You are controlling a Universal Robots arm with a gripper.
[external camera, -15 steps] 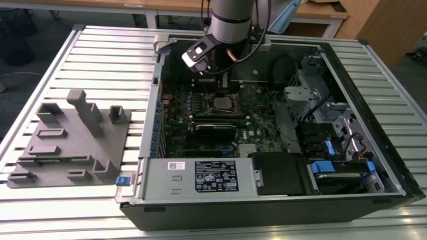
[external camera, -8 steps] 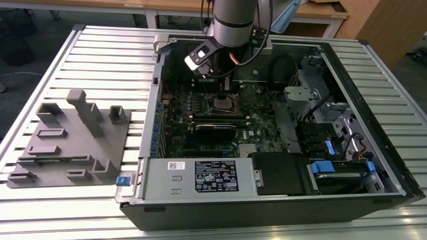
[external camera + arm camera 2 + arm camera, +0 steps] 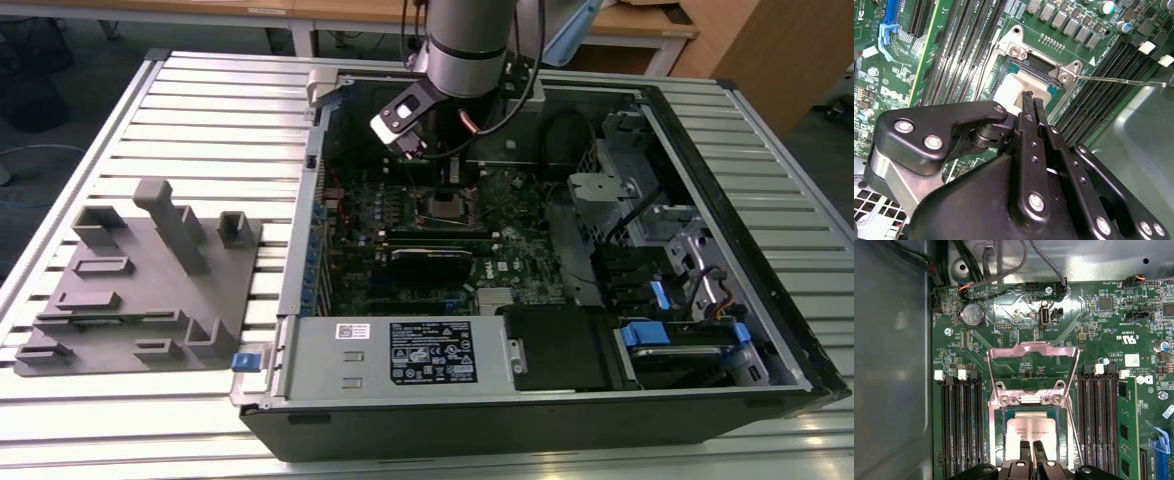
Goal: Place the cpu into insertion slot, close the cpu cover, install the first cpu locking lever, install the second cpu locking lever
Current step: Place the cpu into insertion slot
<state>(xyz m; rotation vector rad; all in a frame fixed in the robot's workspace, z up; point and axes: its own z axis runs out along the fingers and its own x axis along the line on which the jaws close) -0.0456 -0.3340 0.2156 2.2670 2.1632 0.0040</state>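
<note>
Exterior view: your arm (image 3: 467, 45) hangs over the open case (image 3: 534, 430), above the insertion slot (image 3: 447, 206) in its far half | first wrist view: cpu (image 3: 1031, 426) lies in the slot, cpu cover (image 3: 1032, 349) stands open, gripper (image 3: 1032, 445) pinched closed on the cpu's edge | second wrist view: closed fingertips (image 3: 1027, 101) over the cpu.
</note>
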